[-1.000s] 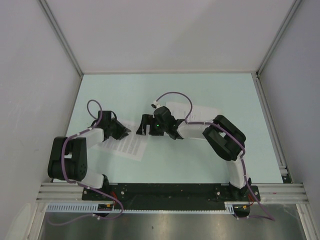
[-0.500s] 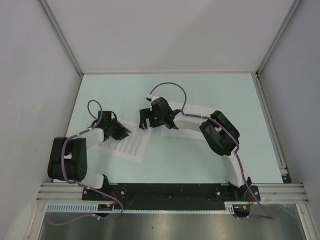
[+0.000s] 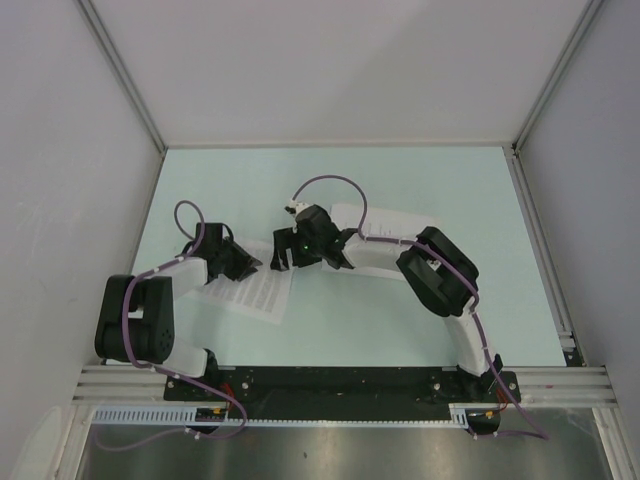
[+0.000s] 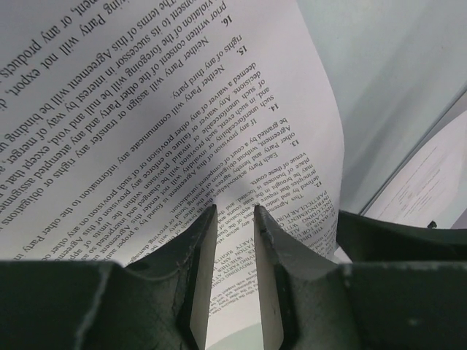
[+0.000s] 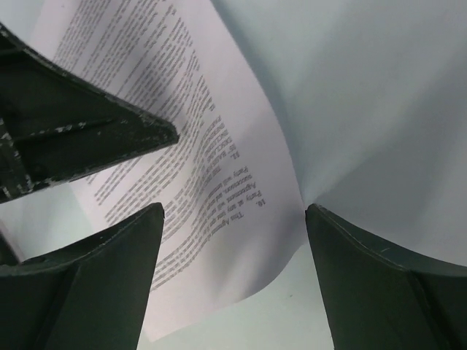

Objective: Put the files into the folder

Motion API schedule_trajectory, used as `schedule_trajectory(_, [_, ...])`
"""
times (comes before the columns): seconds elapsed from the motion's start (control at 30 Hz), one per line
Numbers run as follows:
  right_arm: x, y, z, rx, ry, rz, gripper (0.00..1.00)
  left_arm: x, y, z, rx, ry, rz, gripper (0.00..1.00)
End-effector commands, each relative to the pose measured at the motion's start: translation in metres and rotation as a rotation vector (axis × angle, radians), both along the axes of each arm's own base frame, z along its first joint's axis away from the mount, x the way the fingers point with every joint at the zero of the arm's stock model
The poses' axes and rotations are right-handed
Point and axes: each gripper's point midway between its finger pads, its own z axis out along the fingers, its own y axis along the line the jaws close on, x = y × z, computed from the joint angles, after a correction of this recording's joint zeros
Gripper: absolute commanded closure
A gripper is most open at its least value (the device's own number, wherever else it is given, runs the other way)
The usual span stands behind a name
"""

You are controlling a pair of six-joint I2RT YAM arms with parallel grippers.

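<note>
The densely printed file lies on the pale table in front of the left arm. My left gripper is on its far left part. In the left wrist view its jaws are drawn close with the tips still apart over the file, which bulges up. My right gripper reaches left to the file's far right corner. In the right wrist view it is wide open, and the raised, curled corner of the file lies between its fingers. A second white sheet lies under the right arm; I cannot tell the folder apart there.
The second sheet shows faint print at the right edge of the left wrist view. One of the left gripper's fingers fills the upper left of the right wrist view. White walls enclose the table on the left, right and far sides.
My right gripper has moved left and slightly nearer, up to the file's far right corner. The left arm has not moved.
</note>
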Motion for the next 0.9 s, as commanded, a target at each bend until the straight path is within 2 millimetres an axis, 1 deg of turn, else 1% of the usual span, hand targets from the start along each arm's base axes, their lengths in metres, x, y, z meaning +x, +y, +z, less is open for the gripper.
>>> schedule_trajectory(0.0, [-0.025, 0.003, 0.011, 0.095, 0.136, -0.026, 0.16, -0.019, 0.001, -0.016, -0.003, 0.074, 0.018, 0.67])
schedule_trajectory(0.07, [-0.021, -0.003, 0.011, 0.135, 0.174, -0.080, 0.12, -0.020, -0.001, -0.016, -0.011, 0.077, 0.016, 0.67])
schedule_trajectory(0.1, [-0.023, -0.002, 0.017, 0.175, 0.226, -0.120, 0.11, -0.021, -0.001, -0.016, -0.012, 0.078, 0.019, 0.67])
schedule_trajectory(0.13, [-0.021, -0.002, 0.020, 0.207, 0.241, -0.140, 0.11, -0.021, -0.001, -0.015, -0.015, 0.071, 0.021, 0.68])
schedule_trajectory(0.17, [-0.023, -0.007, 0.015, 0.216, 0.280, -0.167, 0.10, -0.022, 0.000, -0.016, -0.013, 0.074, 0.022, 0.68])
schedule_trajectory(0.2, [-0.024, -0.007, 0.018, 0.249, 0.333, -0.203, 0.10, -0.022, 0.000, -0.016, -0.013, 0.074, 0.022, 0.68])
schedule_trajectory(0.23, [-0.022, -0.006, 0.023, 0.286, 0.347, -0.224, 0.10, -0.021, 0.000, -0.015, -0.013, 0.071, 0.022, 0.68])
schedule_trajectory(0.27, [-0.027, -0.012, 0.015, 0.291, 0.380, -0.247, 0.10, -0.022, 0.000, -0.015, -0.012, 0.071, 0.023, 0.68])
schedule_trajectory(0.3, [-0.029, -0.012, 0.016, 0.312, 0.397, -0.260, 0.10, -0.022, -0.001, -0.015, -0.018, 0.070, 0.023, 0.68])
schedule_trajectory(0.33, [-0.028, -0.009, 0.023, 0.369, 0.425, -0.291, 0.10, -0.022, -0.001, -0.014, -0.019, 0.069, 0.024, 0.68])
schedule_trajectory(0.37, [-0.030, -0.009, 0.025, 0.391, 0.436, -0.299, 0.10, -0.022, -0.001, -0.015, -0.019, 0.069, 0.024, 0.68])
schedule_trajectory(0.4, [-0.035, -0.010, 0.020, 0.397, 0.456, -0.312, 0.10, -0.023, -0.001, -0.016, -0.020, 0.072, 0.023, 0.68])
schedule_trajectory(0.43, [-0.034, -0.006, 0.028, 0.440, 0.461, -0.313, 0.10, -0.023, -0.001, -0.016, -0.020, 0.071, 0.024, 0.68])
schedule_trajectory(0.6, [-0.042, 0.006, 0.035, 0.525, 0.528, -0.300, 0.14, -0.028, -0.004, -0.022, -0.038, 0.086, 0.019, 0.69])
schedule_trajectory(0.63, [-0.045, 0.009, 0.040, 0.544, 0.540, -0.302, 0.14, -0.028, -0.004, -0.022, -0.038, 0.086, 0.018, 0.69])
schedule_trajectory(0.77, [-0.042, 0.012, 0.048, 0.576, 0.502, -0.331, 0.11, -0.029, -0.005, -0.025, -0.040, 0.088, 0.018, 0.69])
schedule_trajectory(0.83, [-0.038, 0.013, 0.053, 0.618, 0.514, -0.327, 0.12, -0.031, -0.007, -0.027, -0.055, 0.098, 0.019, 0.70])
schedule_trajectory(0.87, [-0.038, 0.015, 0.051, 0.635, 0.544, -0.331, 0.11, -0.031, -0.007, -0.027, -0.058, 0.095, 0.019, 0.70])
